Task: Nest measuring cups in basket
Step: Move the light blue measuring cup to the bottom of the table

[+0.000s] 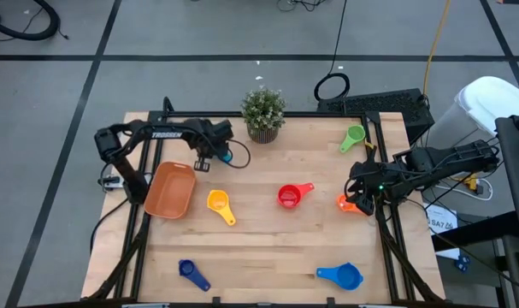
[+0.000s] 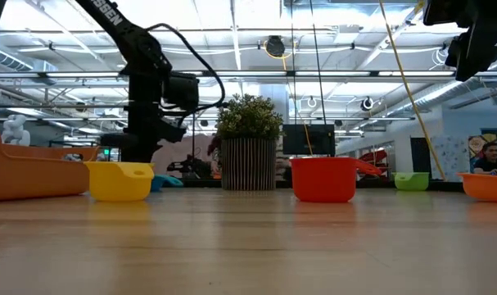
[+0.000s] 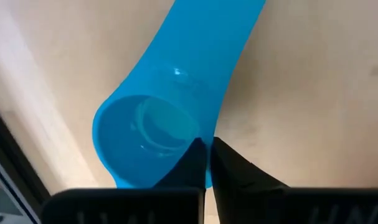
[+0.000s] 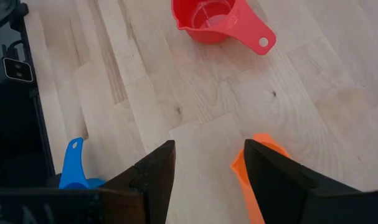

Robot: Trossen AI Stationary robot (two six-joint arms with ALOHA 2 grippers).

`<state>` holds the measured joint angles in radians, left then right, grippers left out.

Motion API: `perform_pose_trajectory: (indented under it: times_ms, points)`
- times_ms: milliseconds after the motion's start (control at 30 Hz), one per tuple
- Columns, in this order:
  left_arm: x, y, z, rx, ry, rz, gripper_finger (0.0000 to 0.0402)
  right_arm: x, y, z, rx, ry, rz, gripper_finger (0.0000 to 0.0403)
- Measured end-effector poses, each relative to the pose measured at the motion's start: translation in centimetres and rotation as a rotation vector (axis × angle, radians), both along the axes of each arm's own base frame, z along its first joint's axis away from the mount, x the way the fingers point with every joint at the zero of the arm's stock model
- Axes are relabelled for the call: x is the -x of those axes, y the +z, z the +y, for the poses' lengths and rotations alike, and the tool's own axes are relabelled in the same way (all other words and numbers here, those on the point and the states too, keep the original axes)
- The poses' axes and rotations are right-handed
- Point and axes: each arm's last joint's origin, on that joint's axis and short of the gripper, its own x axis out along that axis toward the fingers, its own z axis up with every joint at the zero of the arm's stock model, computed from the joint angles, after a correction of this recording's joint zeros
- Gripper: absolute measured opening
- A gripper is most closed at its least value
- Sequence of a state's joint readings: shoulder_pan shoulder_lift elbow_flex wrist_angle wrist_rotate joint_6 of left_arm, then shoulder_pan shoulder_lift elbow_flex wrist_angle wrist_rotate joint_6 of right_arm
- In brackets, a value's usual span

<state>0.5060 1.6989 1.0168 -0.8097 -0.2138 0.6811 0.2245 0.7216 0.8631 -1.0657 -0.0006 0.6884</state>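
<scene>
My left gripper (image 1: pixel 215 156) is at the table's far left, beside the basket's far end, shut on the light blue measuring cup (image 3: pixel 176 93). The orange basket (image 1: pixel 169 190) rests flat on the table. My right gripper (image 4: pixel 207 168) is open and hangs above the table near the right edge, with the orange cup (image 4: pixel 258 163) partly hidden behind one finger. The yellow (image 1: pixel 218 204), red (image 1: pixel 289 196), green (image 1: pixel 353 137), dark blue (image 1: pixel 191 272) and blue (image 1: pixel 340 275) cups lie scattered on the table, bowls up. My left gripper pinches the wall of the light blue cup's bowl (image 3: pixel 204 146) at the rim, on the side near the handle's root. One finger (image 3: pixel 190 163) is inside the bowl and the other (image 3: pixel 233 171) outside. The fingers come from above. I cannot tell whether the cup is off the table.
A potted plant (image 1: pixel 263 111) stands at the table's far edge, near its middle. The arm frames run along the left and right edges. Bare wood lies in the middle between the yellow and red cups and along the near edge.
</scene>
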Motion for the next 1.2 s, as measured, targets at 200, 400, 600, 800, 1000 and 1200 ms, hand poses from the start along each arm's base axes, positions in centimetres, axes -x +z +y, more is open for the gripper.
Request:
perform_pose_trajectory:
  times_ms: [200, 400, 600, 800, 1000, 1200]
  points:
    - [-1.5, 1.6, -2.4, -0.036, -0.027, -0.027, 0.0007, 0.0, 0.0, 0.0, 0.011, 0.011, -0.002, 0.0183]
    - [-2.1, 5.4, -4.8, -0.084, -0.043, -0.18, 0.0007, 0.0, 0.0, -0.1, 0.038, 0.004, -0.007, 0.0183]
    - [-1.8, 8.0, -7.5, -0.098, -0.057, -0.311, 0.0007, 0.0, 0.0, -0.1, 0.042, 0.009, -0.008, 0.0183]
    - [-2.1, 8.4, -10.8, -0.071, -0.134, -0.337, 0.0007, 0.0, 0.0, -0.1, 0.055, 0.0, -0.011, 0.0183]
    - [-2.8, 9.2, -13.6, -0.049, -0.199, -0.393, 0.0007, -0.1, 0.4, -0.8, 0.254, -0.091, -0.058, 0.0183]
    - [-3.9, 12.9, -14.8, -0.05, -0.229, -0.517, 0.0007, -0.1, 2.5, -1.9, 0.493, -0.248, -0.143, 0.0183]
